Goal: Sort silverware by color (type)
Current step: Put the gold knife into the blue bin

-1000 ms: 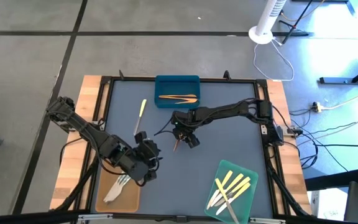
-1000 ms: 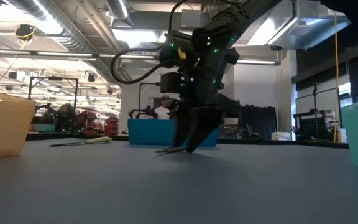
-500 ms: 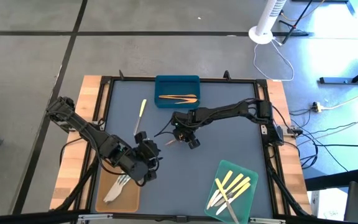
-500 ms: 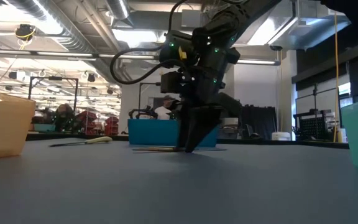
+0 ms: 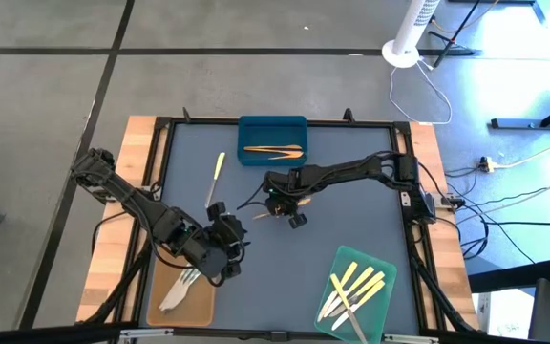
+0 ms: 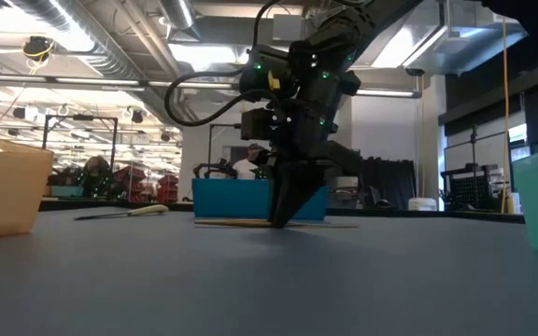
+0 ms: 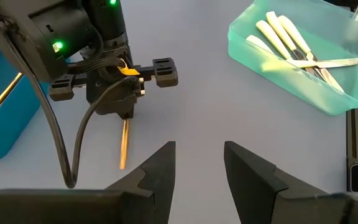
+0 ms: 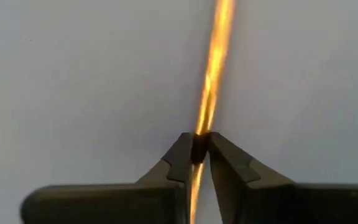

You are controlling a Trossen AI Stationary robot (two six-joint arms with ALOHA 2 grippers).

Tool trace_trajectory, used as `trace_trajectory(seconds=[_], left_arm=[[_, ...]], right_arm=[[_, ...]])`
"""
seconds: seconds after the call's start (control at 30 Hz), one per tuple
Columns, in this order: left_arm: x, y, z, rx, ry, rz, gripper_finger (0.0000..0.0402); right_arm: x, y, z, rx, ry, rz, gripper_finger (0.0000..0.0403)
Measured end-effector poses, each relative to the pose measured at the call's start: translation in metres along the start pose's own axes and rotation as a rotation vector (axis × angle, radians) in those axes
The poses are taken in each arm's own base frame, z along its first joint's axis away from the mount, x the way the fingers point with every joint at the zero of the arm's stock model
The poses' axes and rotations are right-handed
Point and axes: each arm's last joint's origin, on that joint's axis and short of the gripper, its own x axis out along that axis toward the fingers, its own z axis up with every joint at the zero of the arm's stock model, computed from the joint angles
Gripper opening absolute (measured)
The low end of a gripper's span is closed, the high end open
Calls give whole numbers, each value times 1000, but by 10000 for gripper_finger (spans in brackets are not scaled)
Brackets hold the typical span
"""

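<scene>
Right claw pinching thin wood-brown utensil on grey-blue bench; left claw spread; workshop room behind.

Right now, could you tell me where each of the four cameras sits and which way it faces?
High view: overhead, looking straight down on the table, both arms and all three trays.
Low view: at table height, looking level across; the right gripper pinches an orange utensil.
Left wrist view: past the open left gripper toward the right arm and the green tray.
Right wrist view: straight down its fingers, closed on that utensil.
Shared: all four show the orange utensil.
</scene>
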Motion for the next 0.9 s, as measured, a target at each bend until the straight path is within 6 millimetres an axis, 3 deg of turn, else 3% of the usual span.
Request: trace_trajectory(seconds=[0.27, 0.9], left_arm=[[0, 0, 0, 0, 0, 0, 131], [0, 0, 0, 0, 0, 0, 131]], right_arm=[[0, 0, 0, 0, 0, -2, 4], [0, -1, 0, 0, -3, -4, 2]])
